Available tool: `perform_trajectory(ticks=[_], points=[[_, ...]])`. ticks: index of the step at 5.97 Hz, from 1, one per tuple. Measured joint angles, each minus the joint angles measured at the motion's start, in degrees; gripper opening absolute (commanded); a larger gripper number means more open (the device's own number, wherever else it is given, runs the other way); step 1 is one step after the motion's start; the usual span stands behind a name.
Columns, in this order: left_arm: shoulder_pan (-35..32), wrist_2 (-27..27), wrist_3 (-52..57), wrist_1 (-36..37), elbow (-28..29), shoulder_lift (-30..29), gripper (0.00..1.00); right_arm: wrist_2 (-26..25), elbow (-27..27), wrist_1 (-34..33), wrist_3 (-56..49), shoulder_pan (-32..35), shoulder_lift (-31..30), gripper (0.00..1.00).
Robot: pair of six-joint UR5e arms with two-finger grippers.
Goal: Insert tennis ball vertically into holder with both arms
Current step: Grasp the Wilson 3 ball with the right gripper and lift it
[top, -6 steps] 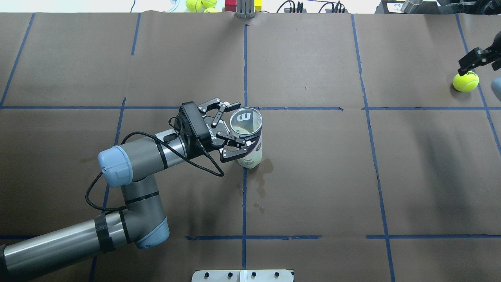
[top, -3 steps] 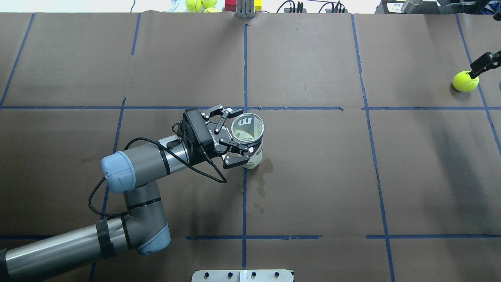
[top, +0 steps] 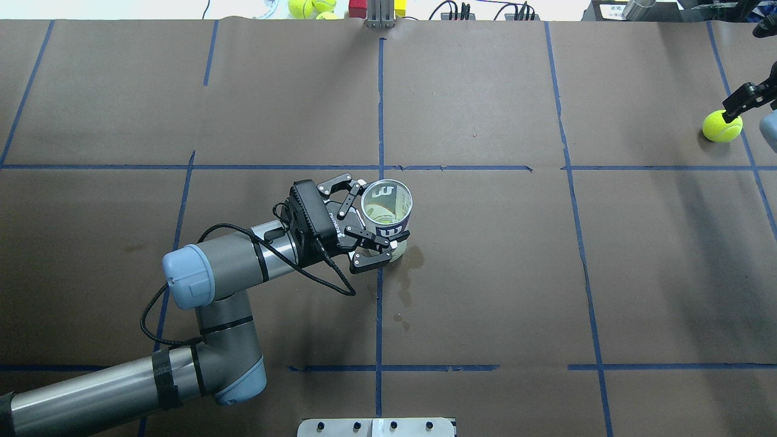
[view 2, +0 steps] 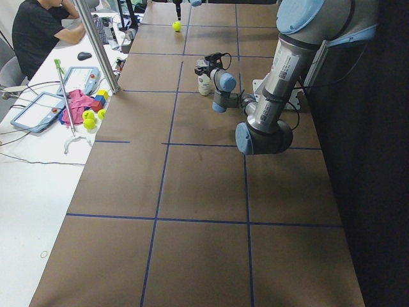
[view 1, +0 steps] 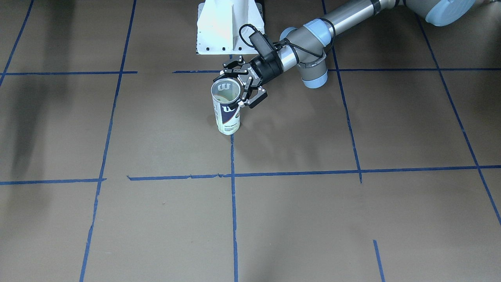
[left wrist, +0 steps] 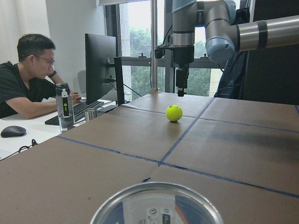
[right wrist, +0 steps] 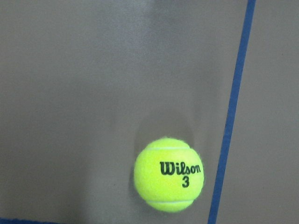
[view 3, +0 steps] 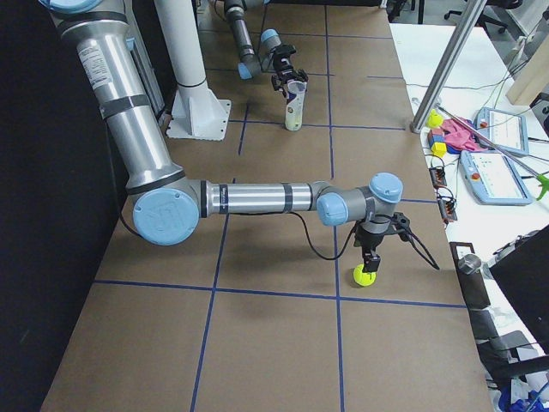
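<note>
The holder point(top: 386, 206) is a clear can with a navy and white label, standing open end up near the table's middle point(view 1: 226, 111). Something yellow-green shows at its bottom. My left gripper point(top: 373, 220) is open, level with the upper part of the can, one finger on each side of it. The left wrist view shows only the can's rim point(left wrist: 156, 205). The tennis ball point(top: 722, 126), lettered "Wilson 3" point(right wrist: 168, 175), lies at the far right. My right gripper point(left wrist: 180, 92) hangs just above the ball, apart from it, and seems open.
Blue tape lines cross the brown paper on the table. The white pedestal point(view 1: 227, 27) stands behind the can. A dark stain point(top: 403, 285) marks the paper beside the can. Spare balls and blocks point(view 2: 91, 116) lie on the side desk, where an operator point(view 2: 38, 32) sits.
My left gripper has slid right and toward the robot and its fingers have stayed open around the can, whose top shifted with it. The right gripper came down, still partly off the overhead view. The ball stayed.
</note>
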Motion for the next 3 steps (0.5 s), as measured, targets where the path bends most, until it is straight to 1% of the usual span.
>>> perform_trajectory(ticks=[1,3], points=[[0.20,0.00,-0.04,0.00,-0.06,-0.04,1.00,-0.45,-3.79,3.28,-0.06,-0.43,1.14,0.99],[0.51,0.00,-0.61,-0.02,-0.19,-0.04,1.00,-1.03,-7.12,6.63,-0.01,-2.14,1.70,0.99]])
